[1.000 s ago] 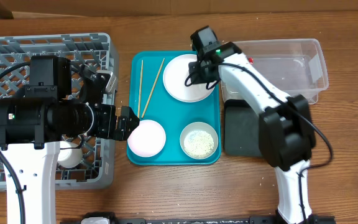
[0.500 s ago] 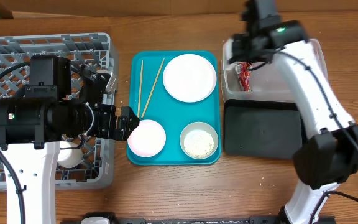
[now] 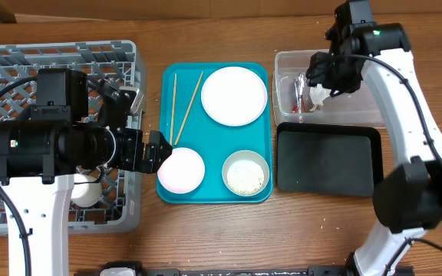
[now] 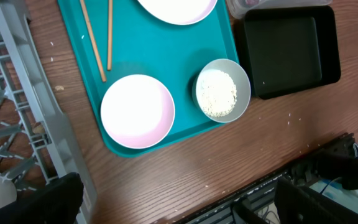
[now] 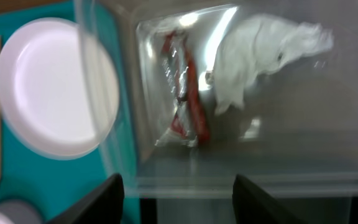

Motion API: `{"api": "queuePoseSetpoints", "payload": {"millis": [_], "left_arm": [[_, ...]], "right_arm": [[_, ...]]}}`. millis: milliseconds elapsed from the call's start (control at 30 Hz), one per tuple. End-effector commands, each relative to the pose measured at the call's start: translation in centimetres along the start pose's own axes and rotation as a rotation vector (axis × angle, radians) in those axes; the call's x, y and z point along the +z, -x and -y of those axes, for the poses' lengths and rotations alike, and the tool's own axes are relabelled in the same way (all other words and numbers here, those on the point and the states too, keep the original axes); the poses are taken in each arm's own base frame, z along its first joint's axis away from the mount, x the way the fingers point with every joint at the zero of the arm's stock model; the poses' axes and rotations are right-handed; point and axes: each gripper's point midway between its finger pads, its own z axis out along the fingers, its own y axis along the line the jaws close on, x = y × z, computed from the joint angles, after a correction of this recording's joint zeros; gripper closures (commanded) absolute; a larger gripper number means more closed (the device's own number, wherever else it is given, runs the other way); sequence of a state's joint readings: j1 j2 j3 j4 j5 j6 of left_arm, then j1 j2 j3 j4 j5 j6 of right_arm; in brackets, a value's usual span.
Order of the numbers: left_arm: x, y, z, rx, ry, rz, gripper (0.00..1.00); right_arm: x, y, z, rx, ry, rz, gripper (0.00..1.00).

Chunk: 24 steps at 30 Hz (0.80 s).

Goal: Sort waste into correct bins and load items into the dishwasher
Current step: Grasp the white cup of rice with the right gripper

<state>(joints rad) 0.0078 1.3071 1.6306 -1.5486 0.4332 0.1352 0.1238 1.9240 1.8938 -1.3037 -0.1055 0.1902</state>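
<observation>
Overhead view: the clear rectangular plastic tub (image 3: pixel 351 115) stands at the far right, with the shallow black rectangular tray (image 3: pixel 327 159) just in front of it. The right gripper (image 3: pixel 324 73) hangs over the tub. The right wrist view shows what the tub holds: the crinkled red snack wrapper (image 5: pixel 185 93) lies beside the crumpled white paper napkin (image 5: pixel 260 50). The wrapper's print is too blurred to read. The same view shows the right gripper's fingers (image 5: pixel 98 199) spread wide, with nothing between them.

The teal serving tray (image 3: pixel 215 142) carries the pale pink-white round plate (image 3: pixel 235 95), two thin wooden chopsticks (image 3: pixel 176 107), the small pinkish bowl (image 3: pixel 180 170) and the grey-green bowl (image 3: pixel 245 172) of white rice grains (image 4: pixel 216 93).

The left gripper (image 3: pixel 153 149) is at the tray's left edge, jaws wide apart and empty. The small white cup (image 3: pixel 84 192) sits in the large square grey plastic dish rack (image 3: pixel 52 57).
</observation>
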Motion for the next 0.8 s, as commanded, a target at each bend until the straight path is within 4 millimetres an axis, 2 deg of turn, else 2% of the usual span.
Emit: {"api": "queuePoseSetpoints", "payload": {"millis": [0,67,133,200,300,400,600,667,767], "left_arm": [[-0.4,0.4,0.3,0.031,0.0,0.017,0.0],[-0.4,0.4,0.3,0.03,0.0,0.017,0.0],[-0.4,0.4,0.3,0.031,0.0,0.017,0.0],[-0.4,0.4,0.3,0.03,0.0,0.017,0.0],[-0.4,0.4,0.3,0.031,0.0,0.017,0.0],[-0.4,0.4,0.3,0.03,0.0,0.017,0.0],[-0.4,0.4,0.3,0.031,0.0,0.017,0.0],[-0.4,0.4,0.3,0.03,0.0,0.017,0.0],[-0.4,0.4,0.3,0.031,0.0,0.017,0.0]], "right_arm": [[-7.4,-2.0,-4.2,-0.063,0.164,0.084,0.42],[-8.9,-4.8,-5.7,-0.095,0.198,0.032,0.41],[-9.5,-7.6,-6.8,-0.123,0.198,-0.039,0.39],[-9.3,-10.5,-7.9,-0.141,0.183,-0.127,0.38],[-7.9,-14.8,-9.7,-0.166,0.15,-0.261,0.39],[-5.5,-18.6,-11.5,-0.204,0.101,-0.339,0.4],[0.6,-23.8,-14.2,-0.286,0.011,-0.319,0.34],[2.9,-24.2,-14.5,-0.305,0.009,-0.277,0.31],[5.7,-23.4,-14.1,-0.295,0.0,-0.205,0.31]]}}
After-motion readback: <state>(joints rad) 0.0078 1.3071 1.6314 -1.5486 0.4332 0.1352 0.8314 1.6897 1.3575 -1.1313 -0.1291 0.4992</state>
